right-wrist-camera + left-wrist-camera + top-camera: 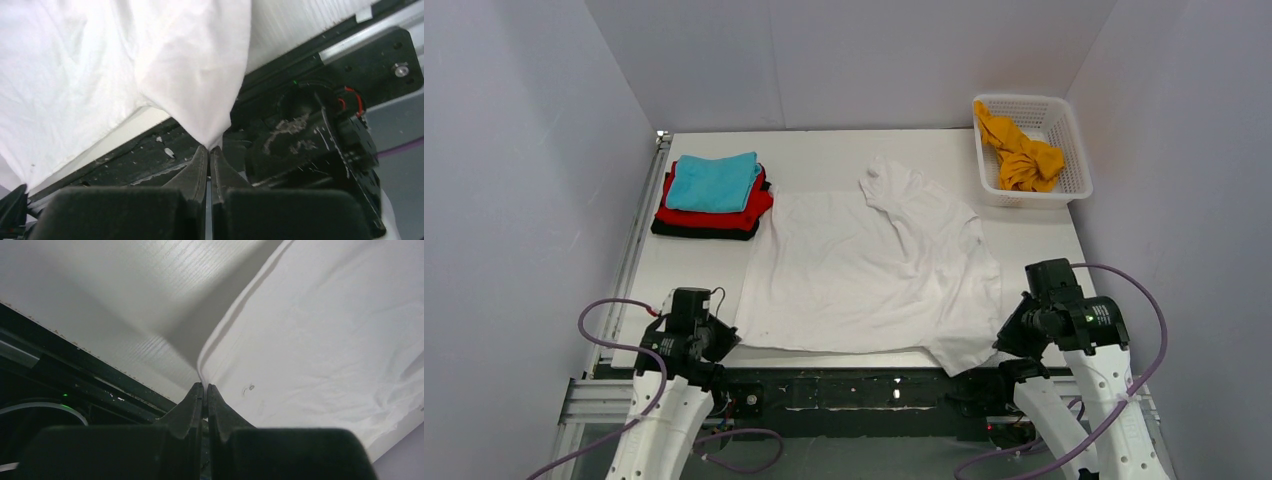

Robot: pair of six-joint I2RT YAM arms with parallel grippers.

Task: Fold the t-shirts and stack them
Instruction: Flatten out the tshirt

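Fingers (192, 407) on L gripper (205, 387), R gripper (209, 150) clamp white tee (864, 270) corners; tee stack (712, 195) back-L, basket (1034, 198) w/ orange tee (1024, 160) back-R.

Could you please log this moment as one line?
left gripper: shut on white shirt corner; right gripper: shut on opposite corner; stack: far left; basket: yellow shirt

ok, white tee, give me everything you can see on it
Large white t-shirt, thin soft cloth, lightly wrinkled, spread mostly flat across the middle of the table. A sleeve at the far end is bunched and folded over. The near right corner droops past the table's near edge. The left claw is shut on the near left hem corner; the right claw is shut on the tip of the drooping corner.
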